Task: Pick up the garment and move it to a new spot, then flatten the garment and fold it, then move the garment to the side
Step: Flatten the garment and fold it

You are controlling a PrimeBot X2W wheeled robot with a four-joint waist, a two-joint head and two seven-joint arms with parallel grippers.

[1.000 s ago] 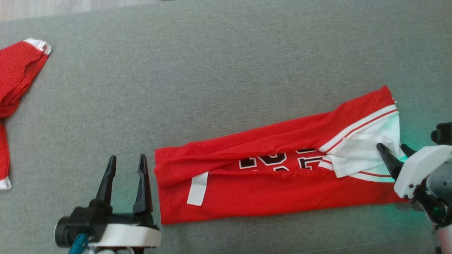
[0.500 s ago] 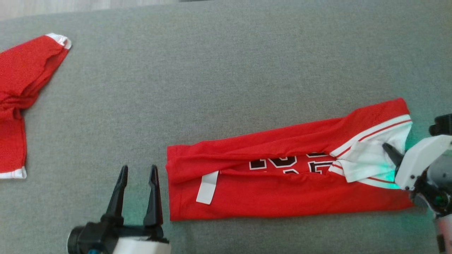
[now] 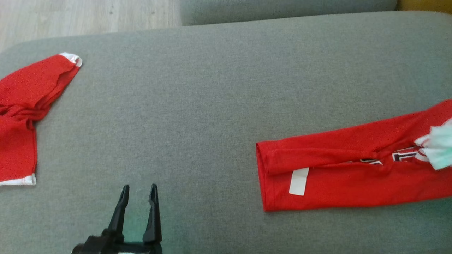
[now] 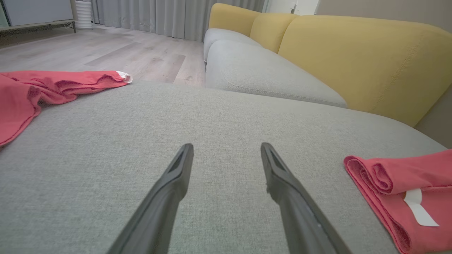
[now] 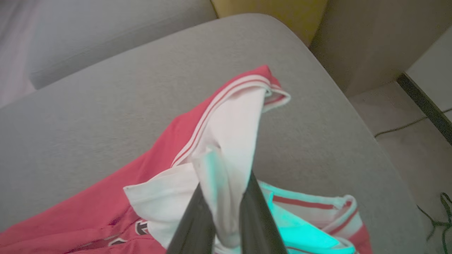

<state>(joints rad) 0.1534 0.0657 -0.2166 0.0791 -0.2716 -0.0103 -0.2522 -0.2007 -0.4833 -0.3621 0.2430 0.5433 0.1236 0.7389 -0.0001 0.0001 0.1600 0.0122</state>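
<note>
**Right tool (image 5: 226,183) pinches the garment (image 3: 353,176); left tool (image 3: 139,186) stands open**

Head view: a grey cushion (image 3: 219,106) spreads across most of the scene. The garment, a red jersey folded into a long narrow strip, lies on it between 3 and 4 o'clock and runs off the right edge. Its end nearer the centre is a rolled fold, and a white tag (image 3: 298,181) sits on the top layer just beside that end. Black and white lettering peeks out between the folds. At 3 o'clock a white panel (image 3: 439,148) of the garment is tinted teal.

The left tool is at 7 o'clock, its two dark fingers pointing to 12 and spread apart, with bare cushion between them. It holds nothing and is well apart from the garment. In the left wrist view the garment's rolled end lies at 4 o'clock.

Right wrist view: two dark fingers rise from 6 o'clock, drawn close on a bunched fold of the white panel. Red-striped trim edges that panel, and teal light falls on the cloth at 5 o'clock.

A second, crumpled red cloth (image 3: 21,116) with a white hem lies at 9 o'clock, well apart from the garment. Pale wood floor (image 3: 88,17) shows at 11 o'clock.
</note>
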